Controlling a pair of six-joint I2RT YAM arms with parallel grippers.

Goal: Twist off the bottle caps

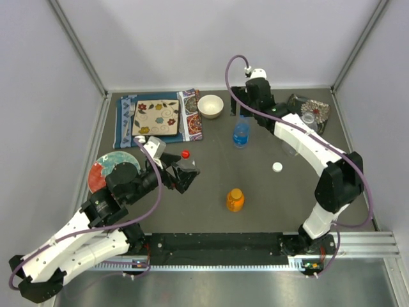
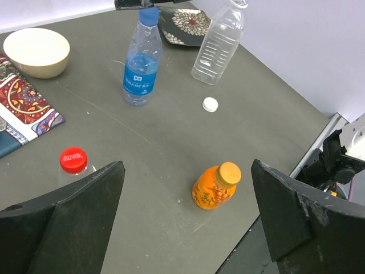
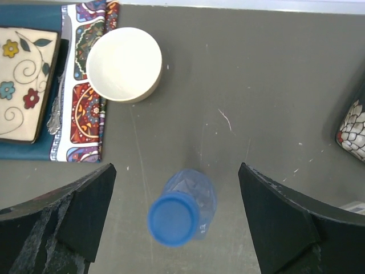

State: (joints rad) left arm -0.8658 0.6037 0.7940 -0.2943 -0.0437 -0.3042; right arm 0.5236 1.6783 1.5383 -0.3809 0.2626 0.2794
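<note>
under the spread right gripper (image 3: pixel 177 170) stands a capped blue bottle (image 3: pixel 204 191); left gripper (image 2: pixel 187 166) spread.

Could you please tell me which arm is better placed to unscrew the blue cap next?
The right. Its open right gripper hangs just above the blue cap, a finger on either side in the wrist view. The left gripper, also open, is far from it, beside the red cap.

red-capped bottle (image 2: pixel 85 168): body mostly hidden | blue cap (image 3: pixel 173 218): seemingly blurred
</note>
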